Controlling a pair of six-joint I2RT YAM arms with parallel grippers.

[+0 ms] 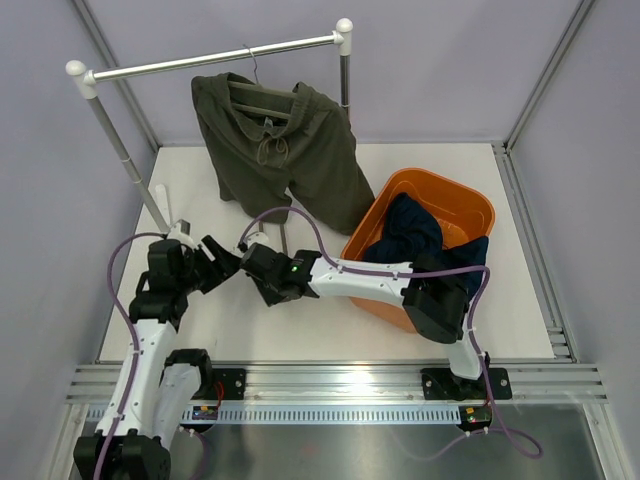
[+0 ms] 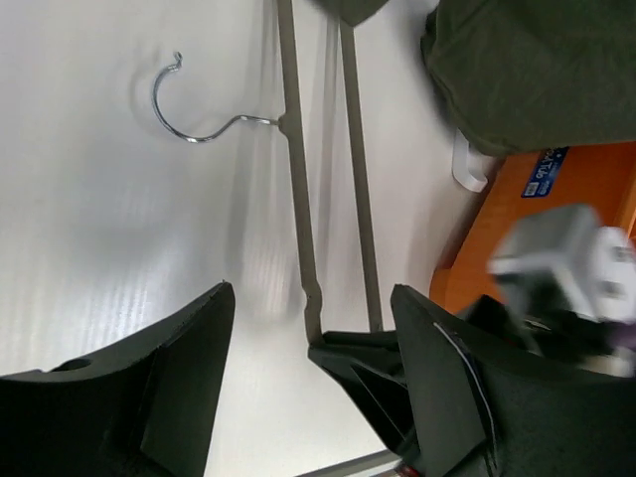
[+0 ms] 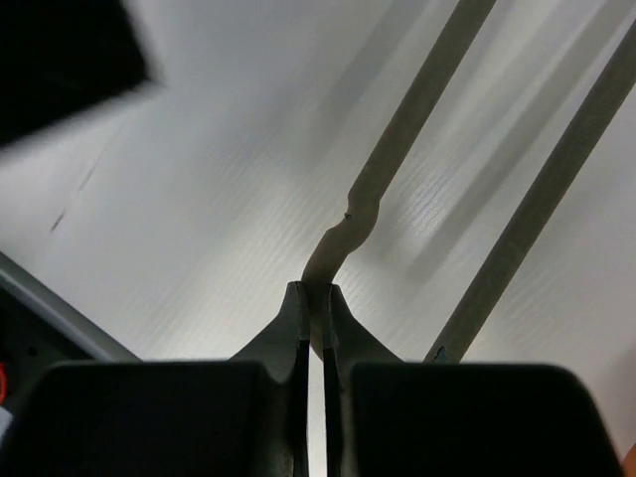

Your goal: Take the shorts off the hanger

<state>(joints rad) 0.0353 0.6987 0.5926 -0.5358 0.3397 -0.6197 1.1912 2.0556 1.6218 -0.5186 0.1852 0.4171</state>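
the right claw [image 3: 310, 298] pinched the tip of a bare hanger [image 2: 298, 199], keeping it low at the white surface [image 1: 190, 200]; whether it rested there could not be told. the left claw [image 2: 310, 298] stood spread just beside that tip, gripping nothing, seemingly placed to help. the olive shorts [image 1: 285, 160] hung on a 2nd hanger [image 1: 262, 106] from the rail [image 1: 215, 58] at the back, near the orange basket [image 1: 440, 180], so the task looked undone.
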